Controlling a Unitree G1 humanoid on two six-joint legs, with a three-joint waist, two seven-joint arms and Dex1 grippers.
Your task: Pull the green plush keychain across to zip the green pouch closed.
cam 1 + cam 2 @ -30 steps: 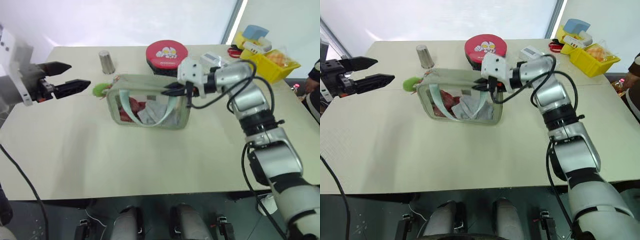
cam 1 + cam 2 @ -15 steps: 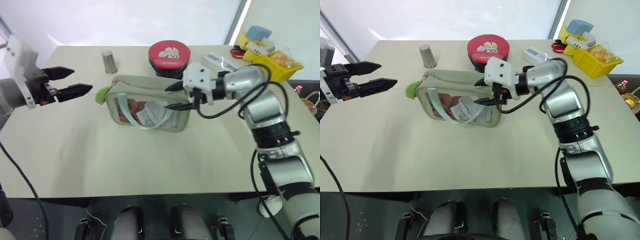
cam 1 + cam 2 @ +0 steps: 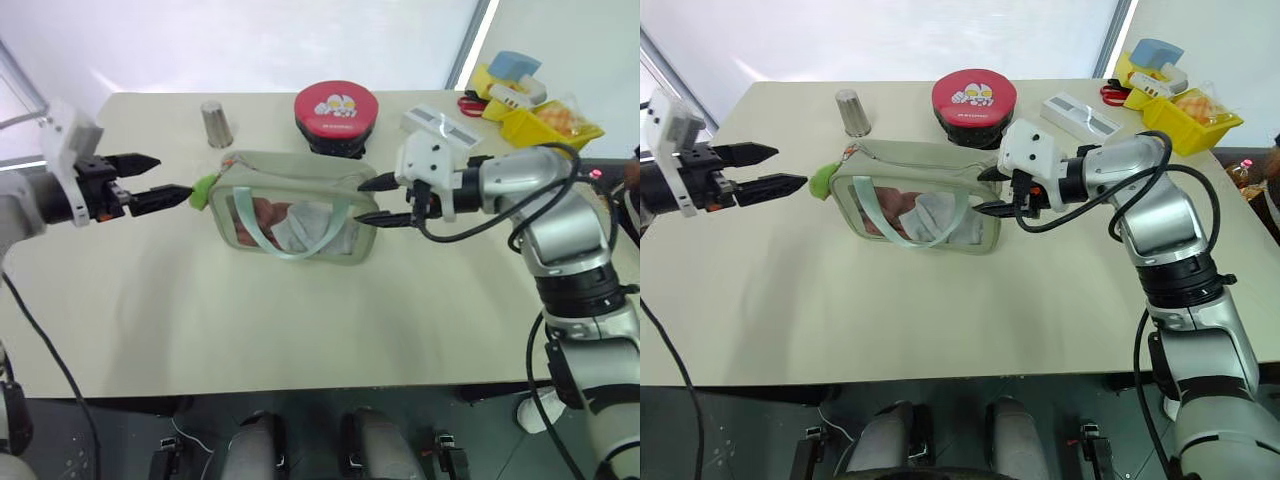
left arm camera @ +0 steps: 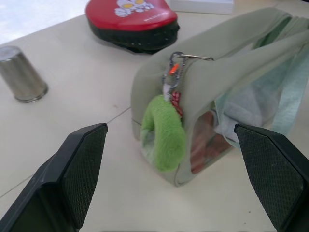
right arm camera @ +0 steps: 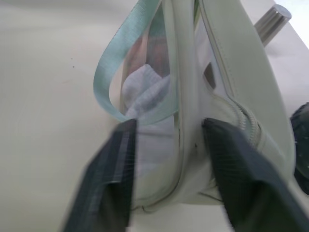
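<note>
The green pouch (image 3: 295, 213) stands in the middle of the table (image 3: 300, 330). The green plush keychain (image 4: 164, 133) hangs at the pouch's left end, on the zipper pull.

The left gripper (image 3: 163, 178) is just left of the keychain. Its jaws are wide open and hold nothing. The right gripper (image 3: 378, 201) is at the pouch's right end. Its fingers are partly open around that end, and I cannot tell if they press on it.

To do this step well, I think the left gripper should slide right until the fuzzy ring sits between its fingers. Then it should close gently on the ring, not on the pouch cloth. The right gripper should hold the pouch firmly so it does not slide when the pull begins.

A red tin (image 3: 336, 112) and a metal cup (image 3: 215, 123) stand on the far side.
</note>
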